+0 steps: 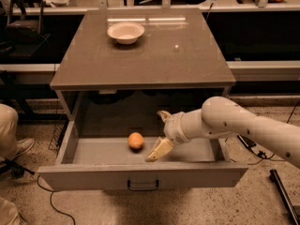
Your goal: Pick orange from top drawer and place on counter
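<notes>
The orange [136, 140] lies on the floor of the open top drawer [89, 176], near its middle. My gripper [160, 133] is inside the drawer, just right of the orange and not touching it. It is open, with one cream finger [159, 150] low near the drawer's front and the other [164, 115] higher up. The white arm reaches in from the right over the drawer's right side. The counter [154, 60] lies above the drawer.
A shallow white bowl [125, 32] stands towards the counter's back, slightly left of centre. The drawer's pull handle [143, 186] is at the front centre. A person's leg and shoe [11, 135] are at the left. Cables lie on the speckled floor on both sides.
</notes>
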